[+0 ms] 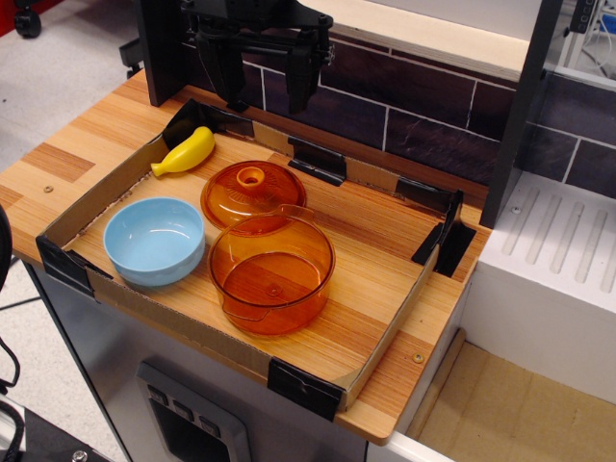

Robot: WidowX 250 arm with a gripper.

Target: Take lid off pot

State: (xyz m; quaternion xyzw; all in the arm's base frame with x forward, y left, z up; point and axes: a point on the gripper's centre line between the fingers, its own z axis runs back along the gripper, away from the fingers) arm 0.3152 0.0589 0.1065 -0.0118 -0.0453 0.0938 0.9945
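The orange lid (252, 190) with its ring knob lies flat on the wooden tray floor, behind the pot and touching its far rim. The deep orange pot (271, 273) stands open and empty near the tray's front. My gripper (268, 100) hangs well above the tray's back edge, behind the lid. Its two black fingers (300, 87) are spread apart with nothing between them.
A light-blue bowl (155, 239) sits left of the pot. A yellow banana-shaped toy (187, 152) lies at the tray's back left. A low cardboard wall (183, 325) rims the tray. A dark tiled wall (423, 106) stands behind, and a white sink drainer (563, 260) lies to the right.
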